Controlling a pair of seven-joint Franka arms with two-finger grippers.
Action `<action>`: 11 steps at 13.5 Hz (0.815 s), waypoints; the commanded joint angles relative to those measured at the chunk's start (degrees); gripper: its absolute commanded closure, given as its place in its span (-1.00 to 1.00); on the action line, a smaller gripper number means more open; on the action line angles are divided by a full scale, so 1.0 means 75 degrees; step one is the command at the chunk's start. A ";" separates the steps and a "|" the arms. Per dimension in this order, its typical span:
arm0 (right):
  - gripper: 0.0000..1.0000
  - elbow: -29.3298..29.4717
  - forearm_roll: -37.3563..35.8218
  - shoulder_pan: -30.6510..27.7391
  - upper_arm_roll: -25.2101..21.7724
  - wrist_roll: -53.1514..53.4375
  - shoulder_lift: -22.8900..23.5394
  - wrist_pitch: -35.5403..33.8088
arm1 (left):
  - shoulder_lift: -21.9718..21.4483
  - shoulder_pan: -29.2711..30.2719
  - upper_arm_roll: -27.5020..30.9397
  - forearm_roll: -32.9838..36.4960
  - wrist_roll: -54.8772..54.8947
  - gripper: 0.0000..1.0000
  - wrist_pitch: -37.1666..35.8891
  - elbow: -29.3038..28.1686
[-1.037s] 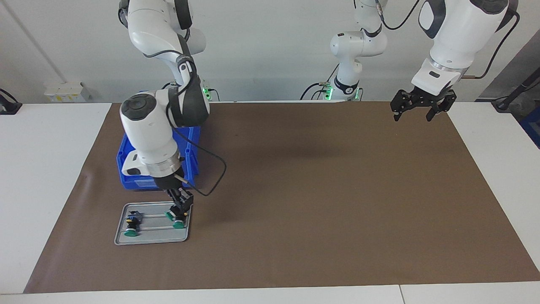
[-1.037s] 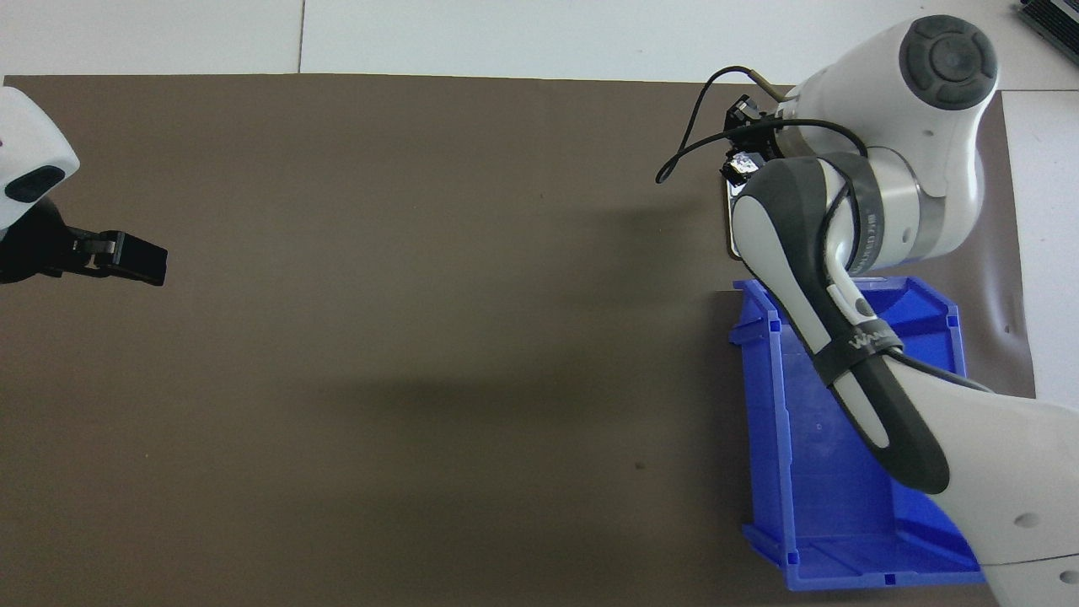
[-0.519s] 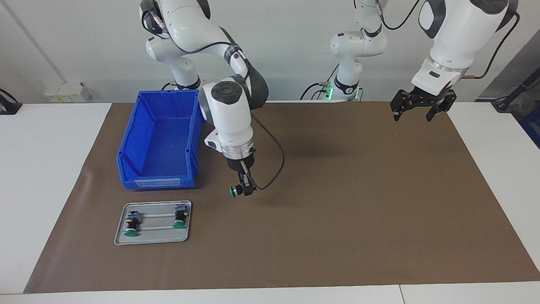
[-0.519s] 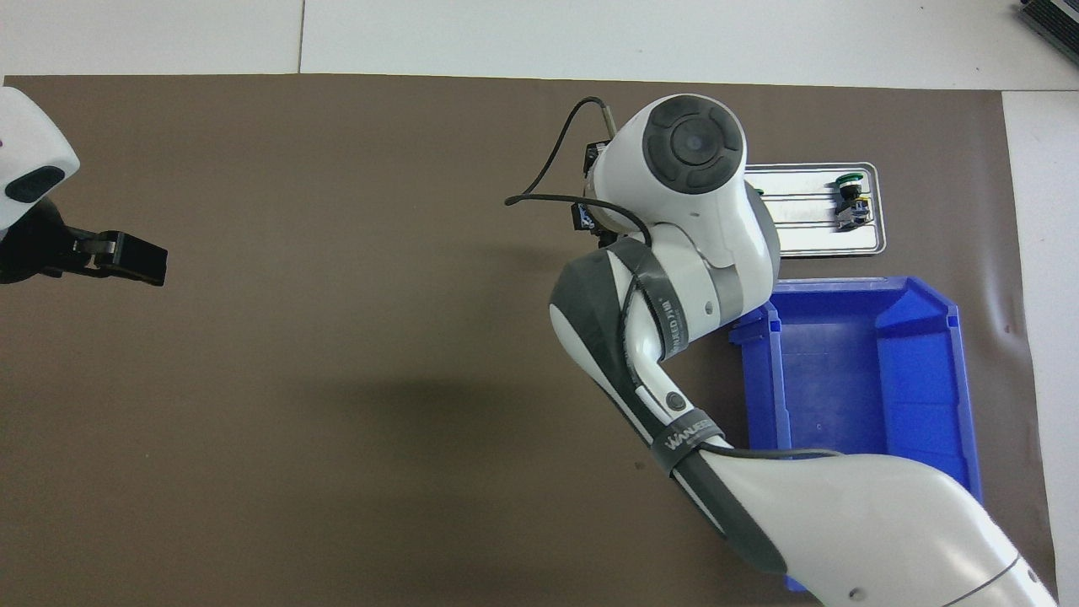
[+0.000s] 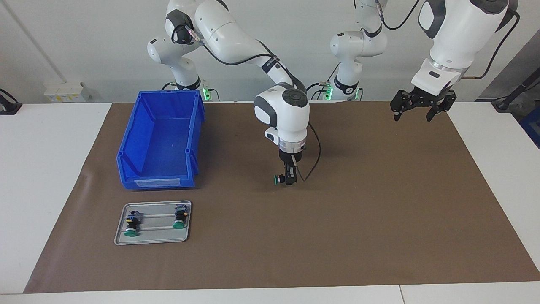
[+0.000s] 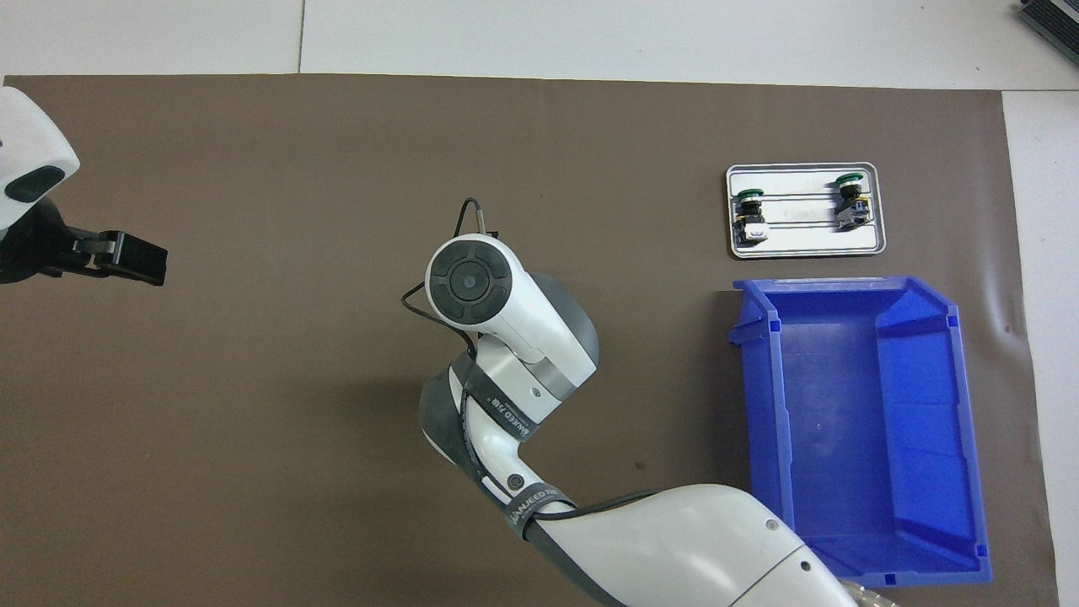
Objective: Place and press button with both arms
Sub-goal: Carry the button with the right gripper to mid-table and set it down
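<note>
Green-capped, the button point(image 5: 279, 180) hangs pinched in the right claw point(image 5: 289, 179) above the bare middle of the brown mat point(image 5: 379, 219), so the carry-and-place step is in hand; next it must be lowered and set down steadily. Farther off, the left claw point(image 5: 422, 109) waits with fingers spread over the mat's edge, due to press afterwards.

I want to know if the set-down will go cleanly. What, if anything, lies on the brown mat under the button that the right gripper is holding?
Nothing visible: the right gripper holds the button over bare brown mat; the blue bin and metal tray sit toward the right arm's end.
</note>
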 commanded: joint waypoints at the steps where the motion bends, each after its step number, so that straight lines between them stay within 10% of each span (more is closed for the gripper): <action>1: 1.00 -0.0107 -0.0094 0.0098 -0.0015 0.0446 -0.0016 0.0223 | -0.0036 -0.0047 0.0033 0.0151 0.0035 -1.00 -0.0164 0.0092; 7: 1.00 -0.0693 -0.0129 0.0414 -0.0026 0.0610 -0.0063 0.0528 | -0.0036 -0.0047 0.0033 0.0151 0.0035 -1.00 -0.0164 0.0080; 8: 0.72 -0.0693 -0.0129 0.0403 -0.0015 0.0622 -0.0063 0.0540 | -0.0036 -0.0047 0.0033 0.0151 0.0035 -1.00 -0.0164 0.0092; 9: -0.93 -0.0682 -0.0152 0.0403 -0.0026 0.0634 -0.0063 0.0552 | -0.0036 -0.0047 0.0033 0.0151 0.0035 -1.00 -0.0164 0.0080; 11: -1.00 -0.0588 -0.0502 0.0368 -0.0015 0.0540 -0.0063 0.0552 | -0.0036 -0.0047 0.0033 0.0151 0.0035 -1.00 -0.0164 0.0092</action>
